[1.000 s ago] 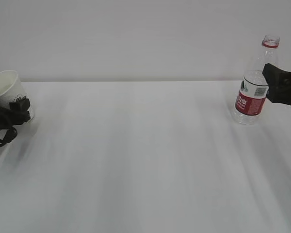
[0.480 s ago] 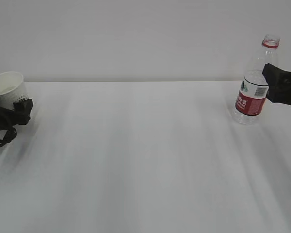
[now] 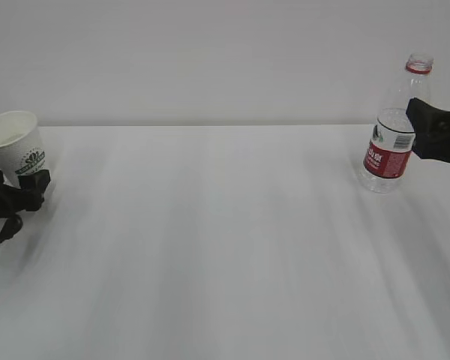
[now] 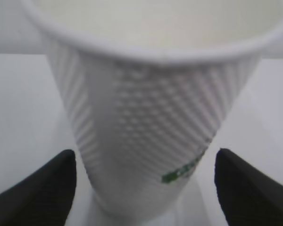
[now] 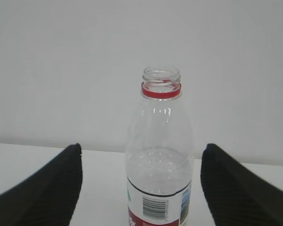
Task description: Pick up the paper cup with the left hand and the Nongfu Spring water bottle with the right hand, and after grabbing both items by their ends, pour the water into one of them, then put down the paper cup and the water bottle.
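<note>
Plain white table runs matte and smooth up to a blank, pale grey wall, with nothing printed or textured on either.

At the far left edge stands the paper cup, a small tapered cone of white card, upright on the tabletop, with a rolled rim and a dark green logo on its side. Close up, its wall shows a pressed pattern: fine vertical ribs on the flanks and a dimpled grid across the front, with green lettering low down. The inside looks cream; I cannot tell whether it holds any liquid. The left hand sits low beside the cup's base, black with loose looping cables. Its two matte black fingers stand spread wide either side of the cup, with white table showing in both gaps, so the cup is released.

At the far right stands the Nongfu Spring water bottle, tall, clear ribbed plastic, uncapped, with a red neck ring, a white band and a dark red label. The right hand waits right beside it, its black fingers parted wide, clear of the bottle's sides.
</note>
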Controlling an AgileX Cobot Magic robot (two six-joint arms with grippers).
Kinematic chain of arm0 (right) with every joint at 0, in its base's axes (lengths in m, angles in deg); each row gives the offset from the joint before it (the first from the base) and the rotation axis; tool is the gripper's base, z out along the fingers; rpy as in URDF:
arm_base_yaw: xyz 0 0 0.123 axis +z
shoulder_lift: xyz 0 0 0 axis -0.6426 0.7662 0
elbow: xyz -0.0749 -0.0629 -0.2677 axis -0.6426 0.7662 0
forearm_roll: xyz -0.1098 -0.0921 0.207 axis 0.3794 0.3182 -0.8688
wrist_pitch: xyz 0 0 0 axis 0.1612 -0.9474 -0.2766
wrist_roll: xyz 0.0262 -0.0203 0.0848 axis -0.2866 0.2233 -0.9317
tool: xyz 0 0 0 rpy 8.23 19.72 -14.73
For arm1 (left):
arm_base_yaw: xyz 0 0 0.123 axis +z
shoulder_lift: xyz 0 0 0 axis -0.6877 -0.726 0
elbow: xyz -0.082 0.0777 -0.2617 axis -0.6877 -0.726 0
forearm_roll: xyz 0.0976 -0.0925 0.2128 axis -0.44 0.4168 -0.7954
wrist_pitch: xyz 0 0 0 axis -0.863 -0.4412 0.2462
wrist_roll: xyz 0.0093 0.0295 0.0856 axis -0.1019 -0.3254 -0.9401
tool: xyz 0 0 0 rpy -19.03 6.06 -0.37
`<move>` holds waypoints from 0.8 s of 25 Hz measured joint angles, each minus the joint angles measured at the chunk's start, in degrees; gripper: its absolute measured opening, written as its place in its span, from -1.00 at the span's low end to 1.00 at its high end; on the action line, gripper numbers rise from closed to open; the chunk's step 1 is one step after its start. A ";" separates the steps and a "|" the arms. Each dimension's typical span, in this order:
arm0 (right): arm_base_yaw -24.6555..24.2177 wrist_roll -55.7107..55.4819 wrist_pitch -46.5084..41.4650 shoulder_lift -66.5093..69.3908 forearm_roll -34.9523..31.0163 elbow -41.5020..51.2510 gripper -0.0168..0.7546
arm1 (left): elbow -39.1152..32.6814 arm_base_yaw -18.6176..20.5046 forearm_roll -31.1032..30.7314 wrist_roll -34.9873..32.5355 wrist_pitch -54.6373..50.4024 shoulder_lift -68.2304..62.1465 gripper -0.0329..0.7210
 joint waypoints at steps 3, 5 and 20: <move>0.00 0.00 0.00 0.00 0.00 0.00 0.57 | -2.28 0.00 0.00 0.00 0.11 1.84 0.90; 0.00 0.00 0.00 0.00 0.00 0.00 0.57 | -3.71 0.00 0.00 -0.10 0.24 3.29 0.89; 0.00 0.00 0.00 0.00 0.00 0.00 0.56 | -12.85 0.00 -0.09 -0.29 0.38 15.45 0.81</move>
